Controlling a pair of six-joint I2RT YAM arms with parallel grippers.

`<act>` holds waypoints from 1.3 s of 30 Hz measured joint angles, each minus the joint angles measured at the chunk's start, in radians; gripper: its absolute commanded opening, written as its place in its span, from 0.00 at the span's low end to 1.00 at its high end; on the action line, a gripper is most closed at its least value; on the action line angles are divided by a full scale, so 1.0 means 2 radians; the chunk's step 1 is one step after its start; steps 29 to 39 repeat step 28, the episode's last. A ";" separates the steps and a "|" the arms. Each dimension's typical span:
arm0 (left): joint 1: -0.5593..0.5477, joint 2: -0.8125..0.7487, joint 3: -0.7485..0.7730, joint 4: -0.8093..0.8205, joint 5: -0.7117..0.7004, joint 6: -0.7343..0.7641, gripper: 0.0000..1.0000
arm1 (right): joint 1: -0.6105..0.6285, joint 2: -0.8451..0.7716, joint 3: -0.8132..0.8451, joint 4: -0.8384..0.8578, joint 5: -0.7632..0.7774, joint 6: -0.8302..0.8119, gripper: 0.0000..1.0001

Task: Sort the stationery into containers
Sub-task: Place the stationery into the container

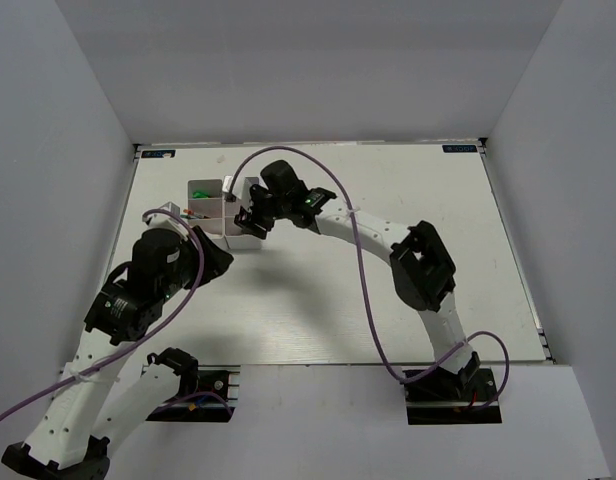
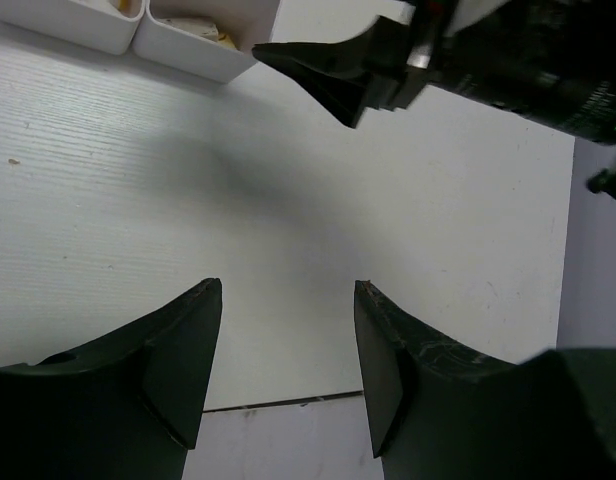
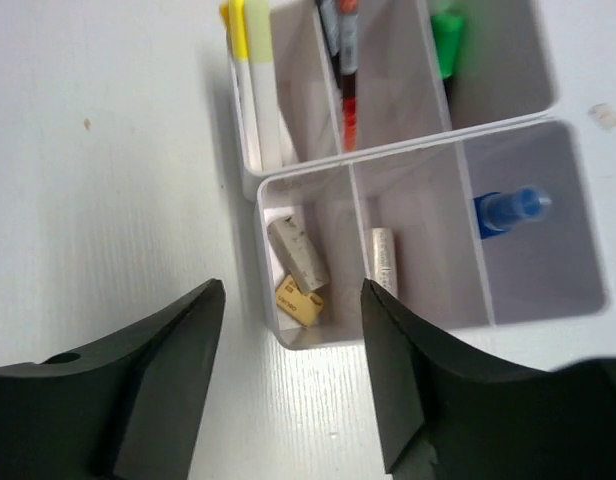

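1. The tray (image 3: 418,143) sits on the far left of the worktop (image 1: 388,300). All the stationery I can find lies inside it.
2. In the right wrist view, one compartment holds a grey eraser (image 3: 298,254) and a tan eraser (image 3: 297,300) that touch each other. The next holds a white eraser (image 3: 384,262), and the one beyond it holds the clear blue bottle (image 3: 508,210).
3. In the row behind, the yellow-tipped sticks (image 3: 256,70), the red pen (image 3: 345,75) and the green highlighter (image 3: 447,35) each lie in their own compartment.
4. I judge the erasers light, rubbery and grippy, and I would pinch one across its narrow sides.
5. The bottle looks light and smooth and likely to roll, so I would take it around the middle of its body.
6. The sticks are thin and easy to lose, so I would hold them at mid-length. The pen and highlighter are stiff, and their barrels are the place to take hold.
7. The right fingers (image 3: 168,370) are spread wide and carry nothing. They hang above the near edge of the tray at the eraser compartment, and I cannot tell whether they touch it.
8. The left fingers (image 2: 178,370) are also wide apart and empty. They sit over bare worktop just near of the tray.
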 measured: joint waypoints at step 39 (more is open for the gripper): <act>-0.003 0.137 -0.115 0.252 0.163 0.055 1.00 | -0.183 -0.460 -0.404 -0.088 0.327 0.157 0.91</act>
